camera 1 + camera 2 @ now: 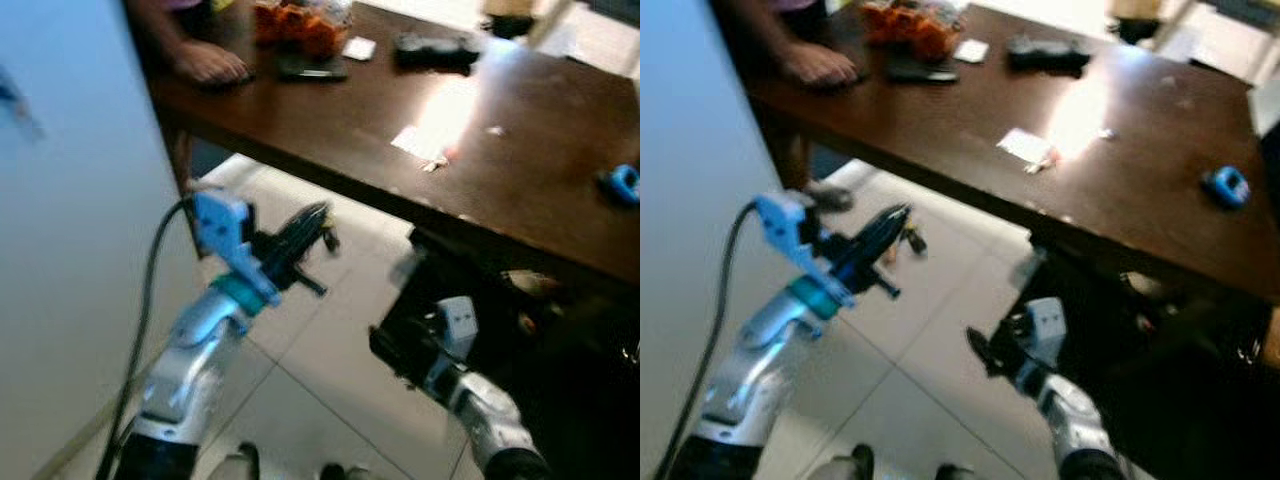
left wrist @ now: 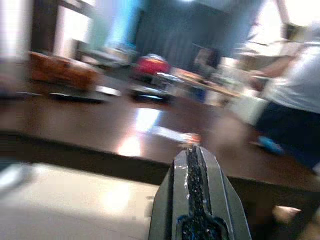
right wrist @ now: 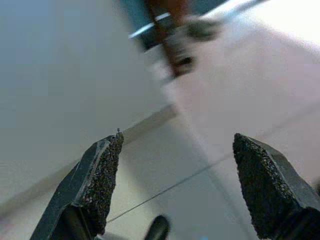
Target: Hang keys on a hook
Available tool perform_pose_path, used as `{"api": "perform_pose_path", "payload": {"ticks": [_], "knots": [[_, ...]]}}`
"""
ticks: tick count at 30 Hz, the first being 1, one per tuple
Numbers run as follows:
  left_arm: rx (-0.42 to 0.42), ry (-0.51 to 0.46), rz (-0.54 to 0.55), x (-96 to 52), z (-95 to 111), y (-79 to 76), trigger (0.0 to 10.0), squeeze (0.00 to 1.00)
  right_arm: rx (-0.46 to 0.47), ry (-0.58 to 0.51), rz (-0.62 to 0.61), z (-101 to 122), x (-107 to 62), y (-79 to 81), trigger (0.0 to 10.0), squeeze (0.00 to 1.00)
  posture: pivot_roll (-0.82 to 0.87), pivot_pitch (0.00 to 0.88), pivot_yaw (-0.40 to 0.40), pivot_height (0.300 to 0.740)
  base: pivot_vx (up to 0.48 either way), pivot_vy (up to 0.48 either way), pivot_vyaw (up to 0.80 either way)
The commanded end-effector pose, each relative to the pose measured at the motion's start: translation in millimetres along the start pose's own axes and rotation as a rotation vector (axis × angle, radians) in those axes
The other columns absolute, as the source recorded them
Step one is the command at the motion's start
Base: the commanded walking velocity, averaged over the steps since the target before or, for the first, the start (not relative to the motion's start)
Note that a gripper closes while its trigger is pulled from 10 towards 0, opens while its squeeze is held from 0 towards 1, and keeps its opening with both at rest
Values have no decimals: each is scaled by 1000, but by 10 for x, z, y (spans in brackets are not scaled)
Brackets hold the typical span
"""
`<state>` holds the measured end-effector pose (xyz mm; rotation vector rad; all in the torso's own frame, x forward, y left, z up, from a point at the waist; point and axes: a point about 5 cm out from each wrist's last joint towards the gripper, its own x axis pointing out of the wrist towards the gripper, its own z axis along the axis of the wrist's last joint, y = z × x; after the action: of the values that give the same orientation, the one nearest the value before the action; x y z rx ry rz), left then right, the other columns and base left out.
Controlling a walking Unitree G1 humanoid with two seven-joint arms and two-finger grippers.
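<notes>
keys (image 1: 327,238) at l gripper (image 1: 318,215) tips — pinched

Both arms are silver with black fingers. The left hand (image 1: 318,232) carries a blue mount, teal collar and black cable. The right hand (image 3: 182,182) has rough black pads.

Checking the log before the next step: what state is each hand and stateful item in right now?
left hand: shut, raised in front of the table edge; it grips the keys.
right hand: open, nothing between its fingers, low over the floor.
table: upright, scattered items on top.
person's hand: resting flat on the table.
</notes>
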<state>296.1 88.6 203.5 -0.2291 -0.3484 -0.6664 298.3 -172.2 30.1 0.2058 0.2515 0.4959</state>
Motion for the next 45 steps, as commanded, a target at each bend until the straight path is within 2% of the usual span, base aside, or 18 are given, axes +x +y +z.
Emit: {"api": "perform_pose_path", "payload": {"ticks": [1,6,7,8,11,21,25,28,29,32,40,42,43,45], "knots": [[11,3,14,18,-49,-29,10000,0,0,29,8,-67,-35,3,10000,0,97,105,-10,740,0,0,800],[32,-3,24,37,-32,-21,10000,0,-8,32,25,-65,-25,25,10000,0,97,104,-12,740,0,0,800],[66,12,40,46,-45,2,10000,0,-11,33,30,-63,-22,29,10000,0,96,100,-13,740,0,0,800],[134,27,59,63,-52,39,10000,0,-16,33,35,-56,-16,35,10000,0,95,96,-13,740,0,0,800],[174,24,60,77,-41,50,10000,0,-18,33,36,-48,-9,37,10000,0,95,92,-15,740,0,0,800],[289,-14,57,150,38,22,10000,0,-19,32,41,-46,32,78,10000,0,96,74,-18,740,0,0,800],[303,-15,55,155,44,19,10000,0,-19,33,41,-50,37,87,10000,0,96,74,-18,740,0,0,800],[393,-36,26,202,93,-23,10000,0,-16,32,52,-63,76,147,10000,0,98,70,-18,740,0,0,800],[393,-36,26,202,93,-23,10000,0,-16,32,52,-63,76,147,10000,0,98,70,-18,740,0,0,800],[468,-57,-20,248,164,-76,10000,0,-14,29,62,-64,114,198,10000,0,101,69,-17,740,0,0,800],[548,-80,-71,288,253,-119,10000,0,-6,18,59,-69,161,260,10000,0,104,71,-13,740,0,0,753],[572,-80,-89,296,269,-127,10000,0,-3,22,46,-75,175,271,10000,0,104,71,-13,740,0,0,0],[615,-73,-120,303,278,-138,10000,0,0,28,35,-91,200,300,10000,0,103,75,-10,740,0,0,0],[623,-71,-124,304,277,-139,10000,0,1,30,34,-97,207,311,10000,0,103,75,-10,740,0,0,0]]}}
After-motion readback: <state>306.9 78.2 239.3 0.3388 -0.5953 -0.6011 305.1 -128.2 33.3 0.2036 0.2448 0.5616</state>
